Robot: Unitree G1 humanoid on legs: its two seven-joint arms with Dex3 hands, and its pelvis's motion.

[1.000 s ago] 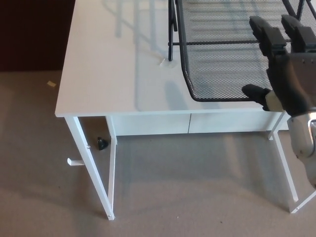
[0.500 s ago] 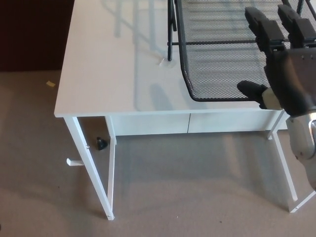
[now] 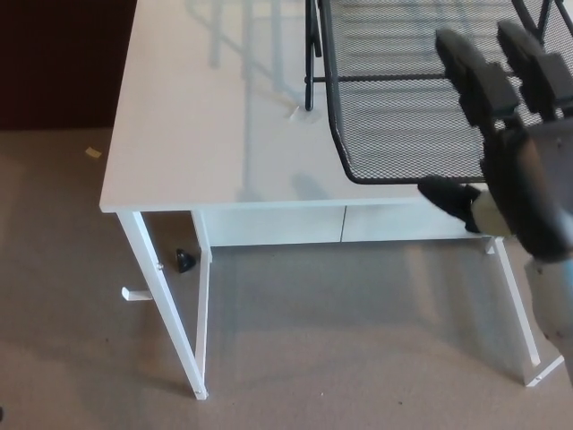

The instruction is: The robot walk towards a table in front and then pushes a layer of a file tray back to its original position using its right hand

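Observation:
A black wire-mesh file tray layer (image 3: 394, 98) sticks out toward the front edge of the white table (image 3: 206, 116), pulled forward from its black frame (image 3: 311, 54). My right hand (image 3: 506, 152) hovers at the tray's front right corner, open. Its two fingers (image 3: 474, 72) reach over the mesh and its thumb (image 3: 448, 195) sits just below the tray's front rim. Whether the hand touches the tray I cannot tell. My left hand does not show.
The table stands on thin white legs (image 3: 166, 305) over a beige carpet. A small black object (image 3: 184, 261) lies on the floor under the table. A scrap of paper (image 3: 93, 152) lies on the carpet at the left.
My right hand has drifted slightly left and lower in the picture, nearer the camera, its thumb sliding down past the tray's front rim. The tray has not visibly moved.

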